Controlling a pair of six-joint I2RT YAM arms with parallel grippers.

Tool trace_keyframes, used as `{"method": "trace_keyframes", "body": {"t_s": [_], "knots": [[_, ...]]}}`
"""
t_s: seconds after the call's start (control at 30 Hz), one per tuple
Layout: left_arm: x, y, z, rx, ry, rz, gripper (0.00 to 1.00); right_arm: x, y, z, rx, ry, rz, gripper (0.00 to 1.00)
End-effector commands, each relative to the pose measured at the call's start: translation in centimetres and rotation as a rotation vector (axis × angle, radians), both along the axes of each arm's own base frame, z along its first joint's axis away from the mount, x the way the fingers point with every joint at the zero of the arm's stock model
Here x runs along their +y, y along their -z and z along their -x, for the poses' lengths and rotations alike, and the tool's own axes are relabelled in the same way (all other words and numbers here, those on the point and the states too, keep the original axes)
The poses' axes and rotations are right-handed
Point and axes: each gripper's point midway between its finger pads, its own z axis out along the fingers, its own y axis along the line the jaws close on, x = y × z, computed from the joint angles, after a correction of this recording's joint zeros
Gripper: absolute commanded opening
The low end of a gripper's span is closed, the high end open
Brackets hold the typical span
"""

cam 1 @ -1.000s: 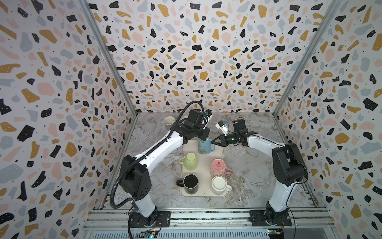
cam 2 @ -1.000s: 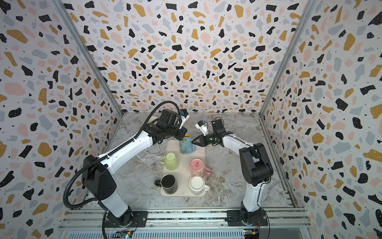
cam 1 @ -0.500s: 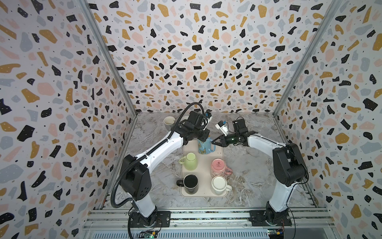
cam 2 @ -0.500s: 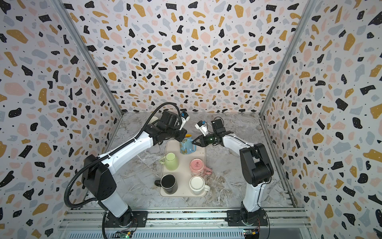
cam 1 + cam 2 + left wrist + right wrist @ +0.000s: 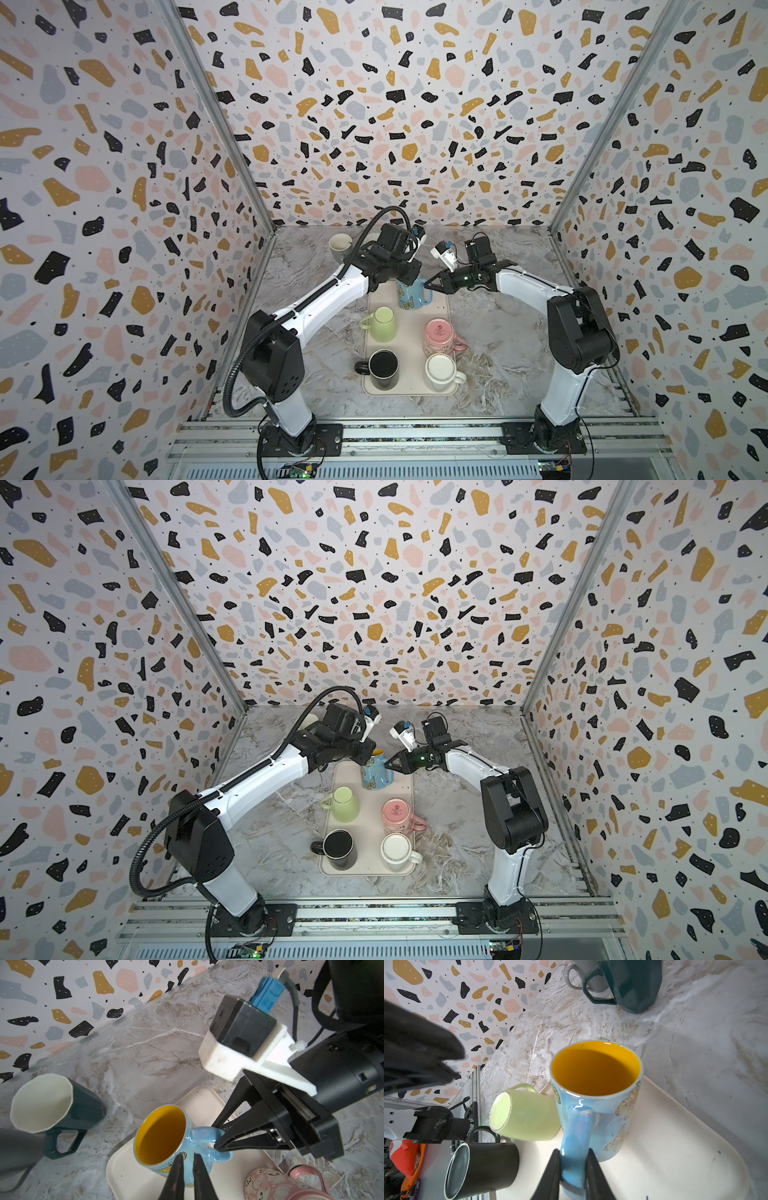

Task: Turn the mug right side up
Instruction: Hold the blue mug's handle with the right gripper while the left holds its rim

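Gloss against matt
The blue mug [image 5: 598, 1118] gleams, pearly glazed ceramic; the cream tray [image 5: 664, 1147] under it looks matt and smooth; black mug [image 5: 384, 380], seven o'clock on the tray, is dull; tabletop [image 5: 145, 1043] marble-patterned, smooth.

The mug [image 5: 409, 293] is held over the tray's [image 5: 441, 307] far end, another mug [image 5: 340, 246] behind-left.

The blue butterfly mug [image 5: 409, 294] is upright, its yellow inside facing up. It is held above the far end of the cream tray [image 5: 409, 337].

bare table [image 5: 528, 249] behind the blue mug [image 5: 409, 296] — green mug [image 5: 382, 326] and pink mug [image 5: 440, 337] crowd its front.
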Motion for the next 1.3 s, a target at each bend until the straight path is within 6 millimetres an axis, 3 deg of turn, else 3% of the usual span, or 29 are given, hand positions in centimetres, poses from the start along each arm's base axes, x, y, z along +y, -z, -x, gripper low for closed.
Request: {"method": "trace_keyframes", "body": {"t_s": [0.0, 0.8, 1.27], "knots": [[0.3, -0.1, -0.2, -0.009, -0.017, 0.009, 0.12, -1.5, 6.3, 0.9, 0.107, 0.052, 0.195, 0.0], [2.5, 1.1, -1.0, 0.014, -0.069, -0.016, 0.12, -1.4, 7.0, 0.4, 0.087, 0.066, 0.241, 0.0], [3.0, 1.2, -1.1, 0.014, -0.077, -0.009, 0.12, -1.2, 4.6, -0.7, -0.057, 0.098, 0.294, 0.0]]}}
